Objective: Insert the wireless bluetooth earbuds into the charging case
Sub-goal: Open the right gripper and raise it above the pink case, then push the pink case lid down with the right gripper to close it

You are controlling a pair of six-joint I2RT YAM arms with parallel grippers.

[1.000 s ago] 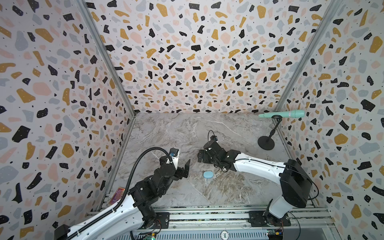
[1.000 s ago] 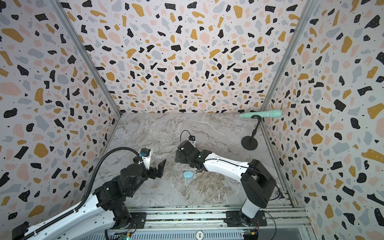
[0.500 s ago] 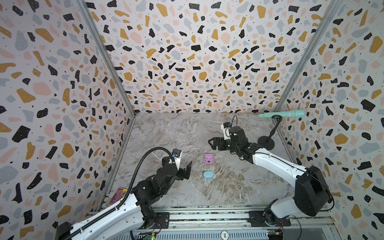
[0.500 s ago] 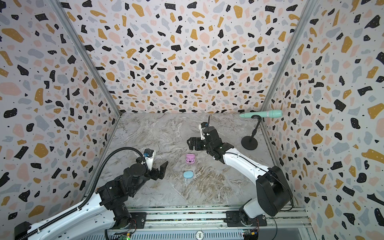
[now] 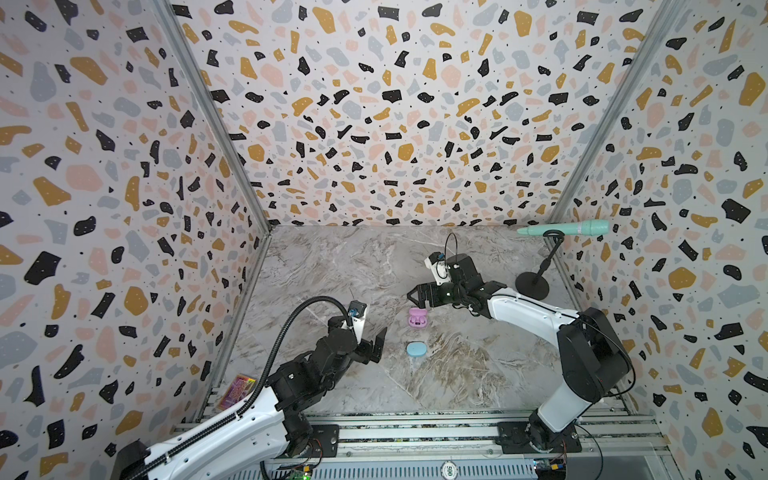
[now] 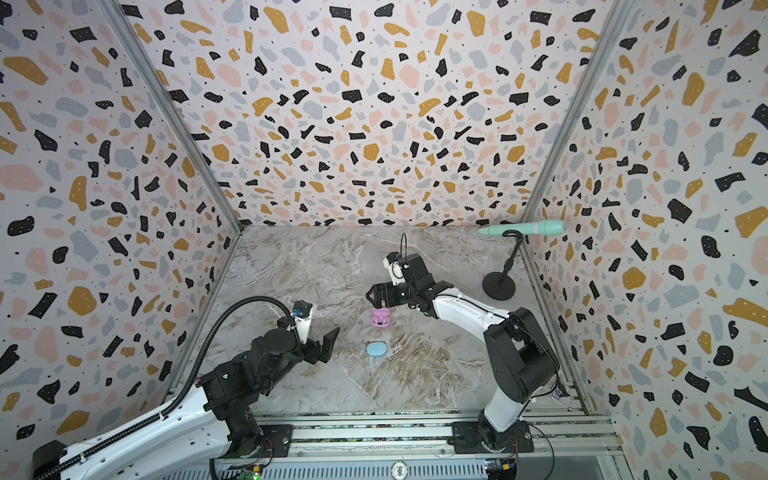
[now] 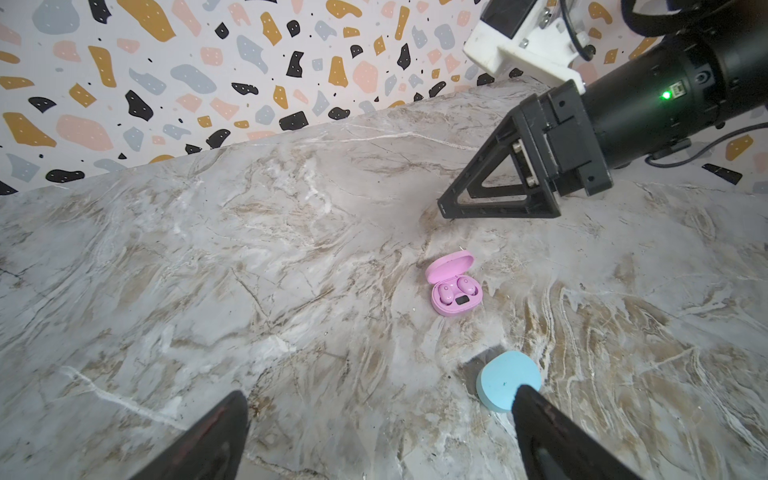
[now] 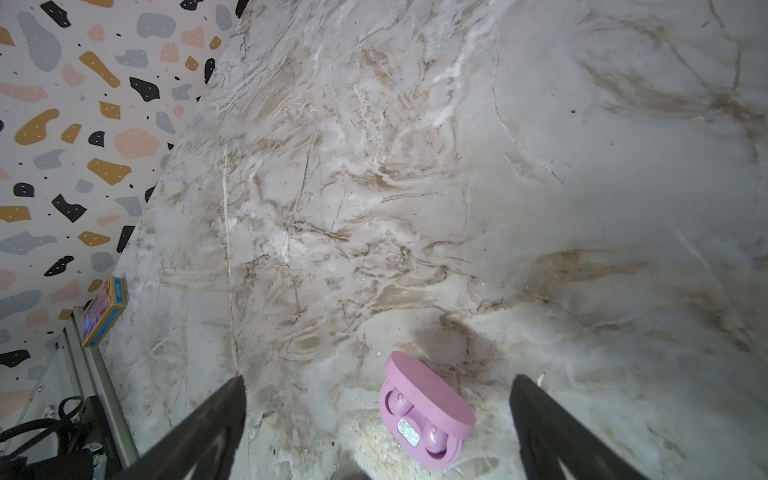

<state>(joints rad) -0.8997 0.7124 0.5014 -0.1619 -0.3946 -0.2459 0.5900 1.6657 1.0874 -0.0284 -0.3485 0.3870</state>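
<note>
Right gripper (image 5: 414, 296): jaws spread wide, empty, touching nothing.
Pink case (image 5: 417, 318): just beside its fingertips, lid up.
Earbuds (image 7: 466, 286): two pink ones, seated inside it.
Left gripper (image 5: 379, 343): wide, empty — closed blue case (image 5: 416, 349) nearby.

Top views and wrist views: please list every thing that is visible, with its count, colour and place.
pink charging case: one, pink, lid open, middle of table.
earbuds: two, pink, seated inside the pink charging case.
blue charging case: one, light blue, lid shut, nearer the front.
microphone: one, mint green, on the stand.
stand: one, black, back right corner.
small box: one, multicoloured, front left edge.
table: one, grey-brown marble.
left gripper: one, black, open, empty, front left.
right gripper: one, black, open, empty, behind the pink charging case.
</note>
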